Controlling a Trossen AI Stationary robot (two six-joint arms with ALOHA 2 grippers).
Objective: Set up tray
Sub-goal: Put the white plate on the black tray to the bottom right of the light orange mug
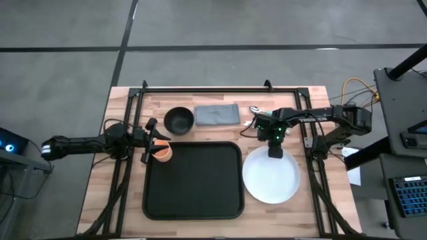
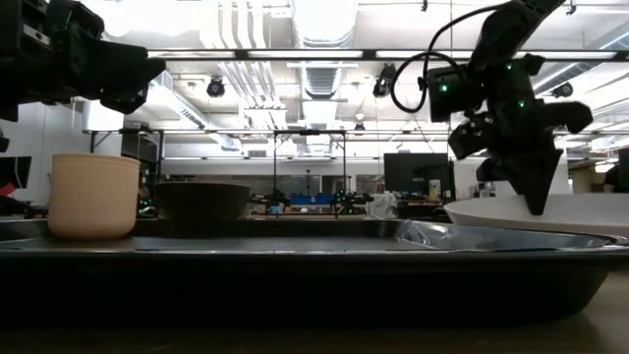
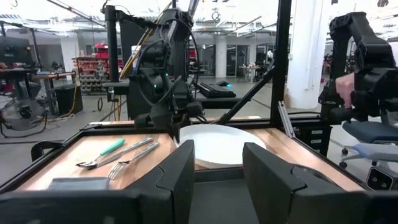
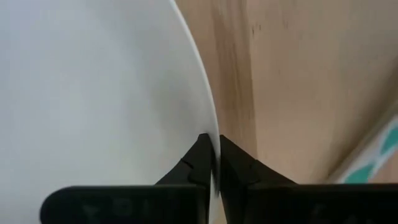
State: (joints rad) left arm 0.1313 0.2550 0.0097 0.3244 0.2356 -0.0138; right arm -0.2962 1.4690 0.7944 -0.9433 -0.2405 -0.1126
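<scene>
Plate (image 1: 271, 179), round and white, is pinched at its rim by the right gripper (image 1: 274, 153); the right wrist view shows both fingers (image 4: 200, 163) closed on the thin edge, one on each face. In the low view the plate's gripped side sits raised off the wooden table (image 1: 300, 107). The black tray (image 1: 193, 180) lies flat just beside that gripper, on the side toward the other arm, its rim close to the plate. The left gripper (image 1: 155, 141) hovers at the tray's far left corner, fingers parted, with a tan cup (image 1: 163, 153) just below its fingertips, standing upright on the tray's edge area. Beyond the tray, a dark bowl (image 1: 179, 119) and a folded grey cloth (image 1: 217, 115) lie side by side. Cutlery (image 3: 118, 157) rests on the table near the right gripper.
</scene>
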